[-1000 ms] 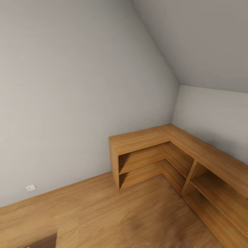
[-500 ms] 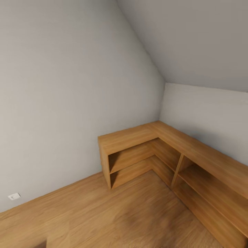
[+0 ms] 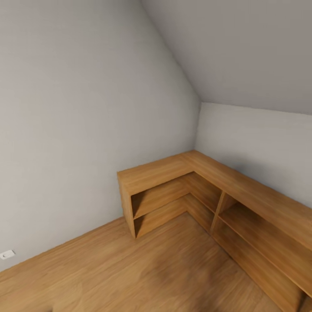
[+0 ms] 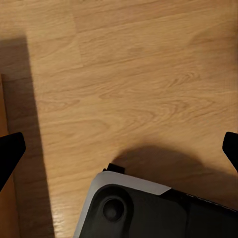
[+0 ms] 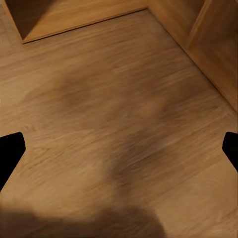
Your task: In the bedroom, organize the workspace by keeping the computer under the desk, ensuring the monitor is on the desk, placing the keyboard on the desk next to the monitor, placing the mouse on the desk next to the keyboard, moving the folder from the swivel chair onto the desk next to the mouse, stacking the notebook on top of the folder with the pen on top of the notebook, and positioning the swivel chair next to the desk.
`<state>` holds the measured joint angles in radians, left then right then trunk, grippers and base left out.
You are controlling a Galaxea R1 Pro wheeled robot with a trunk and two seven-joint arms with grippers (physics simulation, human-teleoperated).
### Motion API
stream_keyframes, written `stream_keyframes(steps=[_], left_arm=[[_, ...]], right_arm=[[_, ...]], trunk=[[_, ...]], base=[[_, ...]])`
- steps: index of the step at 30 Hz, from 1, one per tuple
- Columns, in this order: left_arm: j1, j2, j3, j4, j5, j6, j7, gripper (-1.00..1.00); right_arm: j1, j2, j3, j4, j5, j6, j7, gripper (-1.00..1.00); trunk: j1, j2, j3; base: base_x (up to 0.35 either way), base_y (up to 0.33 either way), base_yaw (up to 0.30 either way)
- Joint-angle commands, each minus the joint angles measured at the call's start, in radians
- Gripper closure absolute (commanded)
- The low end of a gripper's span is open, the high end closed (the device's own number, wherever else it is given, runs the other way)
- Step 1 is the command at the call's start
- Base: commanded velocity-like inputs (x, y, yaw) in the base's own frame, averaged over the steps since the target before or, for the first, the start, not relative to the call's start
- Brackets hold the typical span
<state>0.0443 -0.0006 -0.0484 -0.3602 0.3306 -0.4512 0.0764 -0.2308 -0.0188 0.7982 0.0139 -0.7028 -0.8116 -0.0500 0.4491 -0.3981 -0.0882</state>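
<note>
Sloped grey walls meet over an L-shaped wooden shelf unit (image 3: 208, 190) tucked in the corner, with light wood floor (image 3: 143, 268) before it. Both the left gripper (image 4: 119, 148) and right gripper (image 5: 119, 148) hang over bare floor, fingers spread, holding nothing. No desk or chair stands in sight; rolling on risks bumping the shelf or wandering further from the workspace.

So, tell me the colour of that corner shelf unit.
Warm oak-brown wood, the corner shelf unit shows best in the head view.
</note>
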Motion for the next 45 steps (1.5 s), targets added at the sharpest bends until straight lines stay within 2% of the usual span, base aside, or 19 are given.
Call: stream_keyframes(steps=[1, 14, 45], left_arm=[[0.000, 0.000, -0.005, -0.002, 0.000, -0.001, 0.008, -1.00], [0.000, 0.001, -0.005, -0.002, 0.001, -0.001, 0.008, -1.00], [0.000, 0.001, -0.005, -0.002, 0.001, -0.001, 0.008, -1.00]], right_arm=[[-0.001, 0.000, 0.008, 0.001, -0.002, -0.003, -0.005, -1.00], [-0.001, 0.000, 0.009, 0.001, -0.002, -0.003, -0.006, -1.00], [-0.001, 0.000, 0.009, 0.001, -0.003, -0.003, -0.007, -1.00]], trunk=[[0.001, -0.002, -0.002], [0.001, -0.002, 0.003], [0.001, -0.002, 0.050]], base=[[0.181, 0.150, -0.017], [0.145, 0.085, -0.005], [0.006, 0.002, -0.004]])
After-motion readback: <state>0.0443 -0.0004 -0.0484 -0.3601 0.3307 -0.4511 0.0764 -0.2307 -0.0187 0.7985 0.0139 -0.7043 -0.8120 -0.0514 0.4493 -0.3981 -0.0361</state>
